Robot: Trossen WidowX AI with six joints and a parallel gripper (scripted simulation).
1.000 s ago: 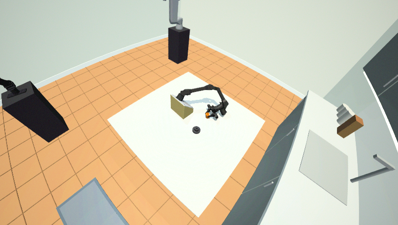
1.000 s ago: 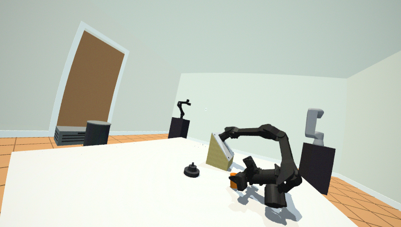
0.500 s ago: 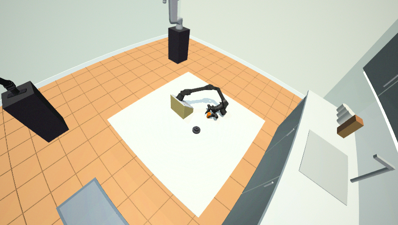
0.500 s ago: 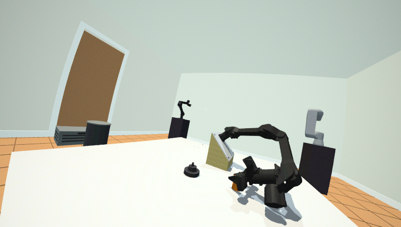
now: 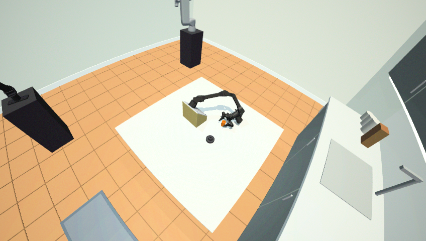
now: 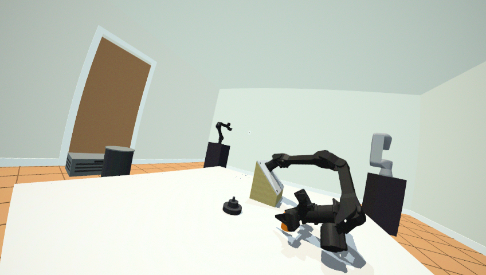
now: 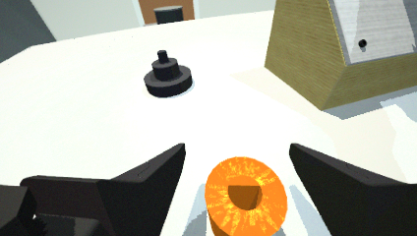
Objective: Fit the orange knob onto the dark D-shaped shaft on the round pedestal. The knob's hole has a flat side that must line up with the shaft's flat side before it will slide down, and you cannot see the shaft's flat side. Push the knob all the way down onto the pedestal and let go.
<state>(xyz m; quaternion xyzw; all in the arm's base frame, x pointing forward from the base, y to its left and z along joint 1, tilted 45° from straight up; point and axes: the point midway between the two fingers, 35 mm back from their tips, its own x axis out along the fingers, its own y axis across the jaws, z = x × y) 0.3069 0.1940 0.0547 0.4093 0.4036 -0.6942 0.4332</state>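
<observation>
The orange knob point(image 5: 223, 123) point(image 6: 283, 226) point(image 7: 219, 199) is between the spread fingers of my gripper point(image 5: 222, 123) point(image 7: 236, 148), which is open. Gaps show on both sides of the knob in the wrist view. Its holed end faces the wrist camera, with the hole's flat side toward the top of that view; the knob looks tilted toward the gripper. Its lower part is hidden, so I cannot tell how it rests. The dark round pedestal point(image 5: 210, 139) point(image 6: 232, 208) point(image 7: 168, 86) stands apart from the gripper, its bare shaft point(image 6: 233, 198) point(image 7: 162, 55) pointing up.
The arm's wedge-shaped base block point(image 5: 191, 115) point(image 6: 264, 191) point(image 7: 305, 54) stands beyond the knob, to the right of the pedestal in the wrist view. The pedestal and block stand on the white surface point(image 5: 191, 167) point(image 6: 119, 231) point(image 7: 89, 123).
</observation>
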